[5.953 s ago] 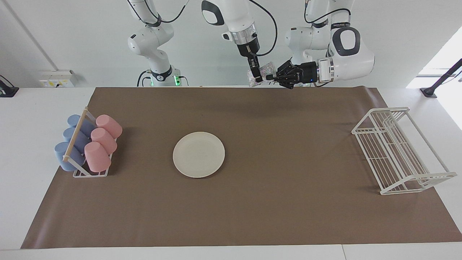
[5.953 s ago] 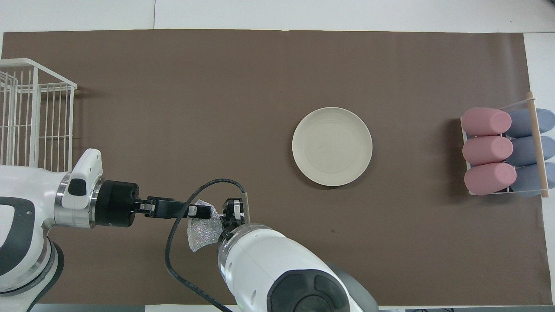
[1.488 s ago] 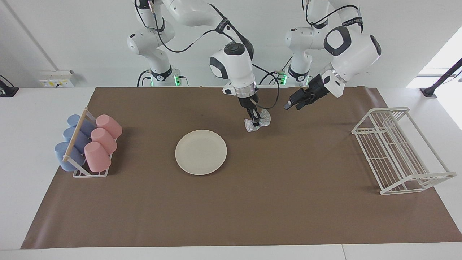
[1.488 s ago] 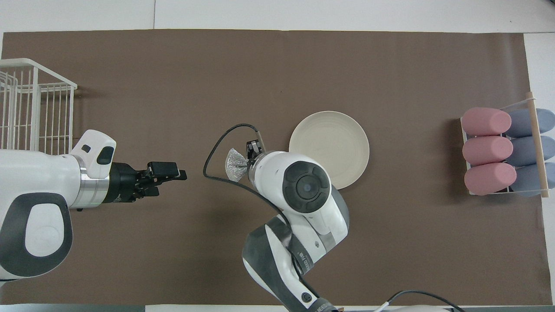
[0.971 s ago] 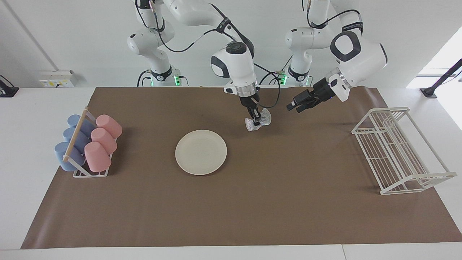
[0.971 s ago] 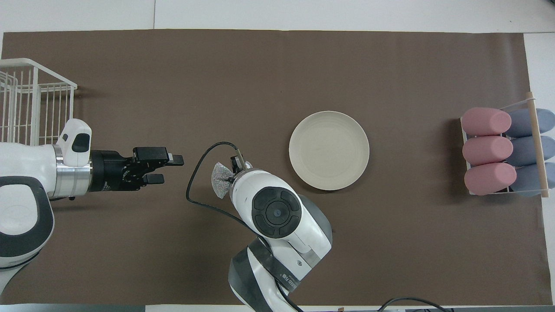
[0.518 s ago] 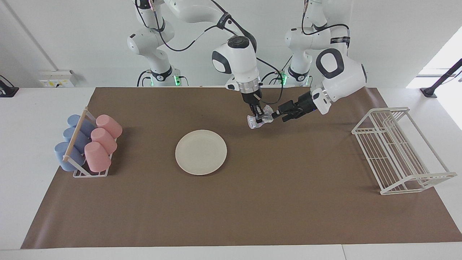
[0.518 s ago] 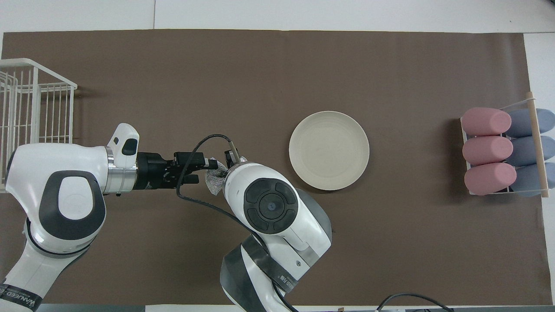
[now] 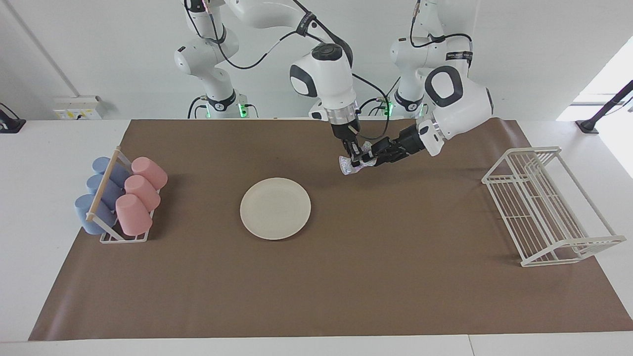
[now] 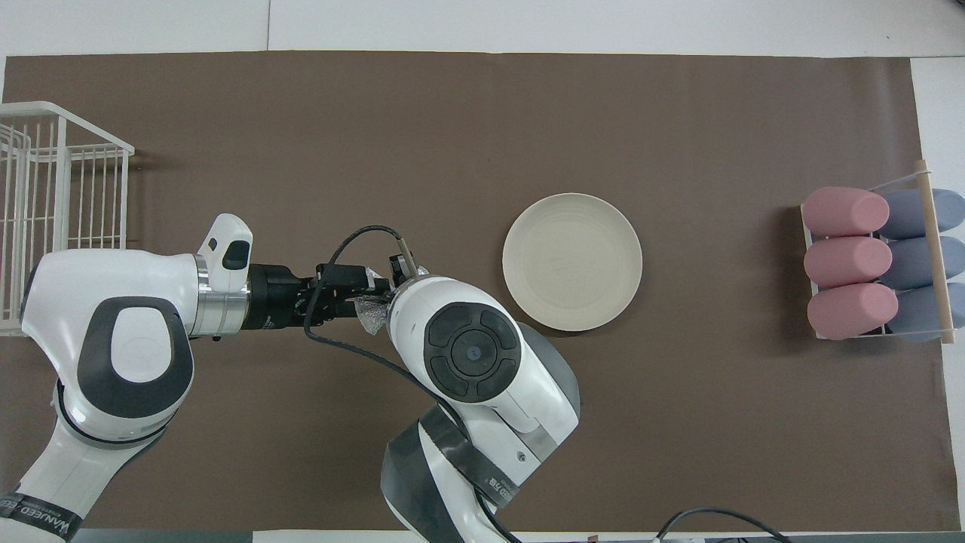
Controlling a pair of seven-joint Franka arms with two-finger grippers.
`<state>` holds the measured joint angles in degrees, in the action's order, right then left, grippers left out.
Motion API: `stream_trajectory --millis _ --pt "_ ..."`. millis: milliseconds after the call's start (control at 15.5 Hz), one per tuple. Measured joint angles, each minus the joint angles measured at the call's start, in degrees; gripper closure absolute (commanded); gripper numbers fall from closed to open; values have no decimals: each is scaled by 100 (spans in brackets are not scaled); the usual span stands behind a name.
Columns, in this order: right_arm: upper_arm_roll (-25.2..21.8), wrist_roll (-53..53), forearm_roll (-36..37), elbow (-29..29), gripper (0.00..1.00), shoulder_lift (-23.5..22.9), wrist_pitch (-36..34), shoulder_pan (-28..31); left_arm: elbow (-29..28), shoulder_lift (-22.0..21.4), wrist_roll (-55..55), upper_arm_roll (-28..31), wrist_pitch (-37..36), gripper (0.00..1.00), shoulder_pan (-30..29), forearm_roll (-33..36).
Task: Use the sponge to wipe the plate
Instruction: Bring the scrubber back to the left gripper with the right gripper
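While my right gripper (image 9: 354, 160) hangs above the worktop (image 9: 395, 277) with jaws clamped on the sponge (image 9: 348, 167), my left gripper (image 9: 367, 159) touches it, jaws' state unclear; plate (image 9: 275, 208) rests mid-worktop.

Facing view: high camera across the table, looking at both arm bases, whole brown mat (image 9: 395, 277) in frame, seen from a distance. Overhead view: camera above the robots' end, pointing steeply down and forward, closer in. Shared: mat, plate (image 9: 275, 208) (image 10: 572, 262), cup rack (image 9: 118, 200) (image 10: 878, 264), wire rack (image 9: 546, 207) (image 10: 45, 204). Views are half a turn apart.
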<state>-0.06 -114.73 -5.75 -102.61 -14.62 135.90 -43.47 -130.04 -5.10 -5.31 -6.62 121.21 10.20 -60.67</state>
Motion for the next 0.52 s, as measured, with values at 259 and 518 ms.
stream_trajectory --millis 259,518 --pt "0 0 3 0 100 -1 -4 37 53 0 6 15 -232 100 -2 -6" --pt "0 0 4 4 100 -4 -6 51 131 3 445 10 -293 100 -1 -33"
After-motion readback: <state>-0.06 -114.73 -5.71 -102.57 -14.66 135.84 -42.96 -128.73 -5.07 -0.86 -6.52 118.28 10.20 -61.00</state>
